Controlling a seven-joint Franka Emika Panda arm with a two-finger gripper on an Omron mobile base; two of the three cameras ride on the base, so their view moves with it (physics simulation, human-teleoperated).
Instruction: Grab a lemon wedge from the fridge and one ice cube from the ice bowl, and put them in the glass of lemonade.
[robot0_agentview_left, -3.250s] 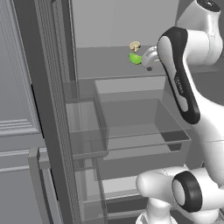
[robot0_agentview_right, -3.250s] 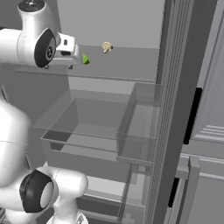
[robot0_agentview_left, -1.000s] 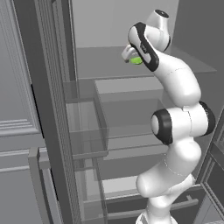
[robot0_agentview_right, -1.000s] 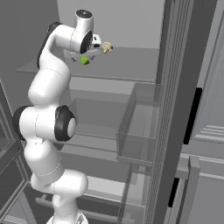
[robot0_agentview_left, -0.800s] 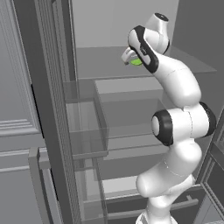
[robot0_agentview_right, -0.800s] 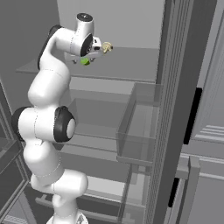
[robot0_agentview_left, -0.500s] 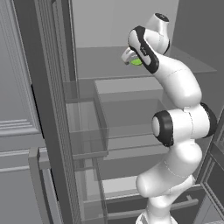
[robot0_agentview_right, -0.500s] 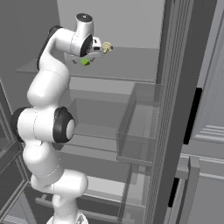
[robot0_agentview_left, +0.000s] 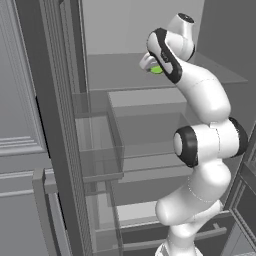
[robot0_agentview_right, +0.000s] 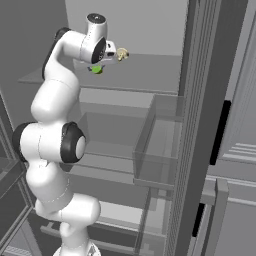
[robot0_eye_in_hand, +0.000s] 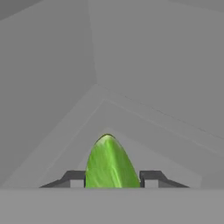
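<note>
One lemon wedge (robot0_eye_in_hand: 110, 162), lower centre of the hand view, on the fridge (robot0_agentview_left: 60, 125) top shelf. We judge it light, soft and slick; the jaws flank its flat sides, apparently touching.

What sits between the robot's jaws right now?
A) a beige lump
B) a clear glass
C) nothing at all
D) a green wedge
D: in the hand view the green wedge stands upright between the two dark fingertips, on the fridge shelf.
</note>
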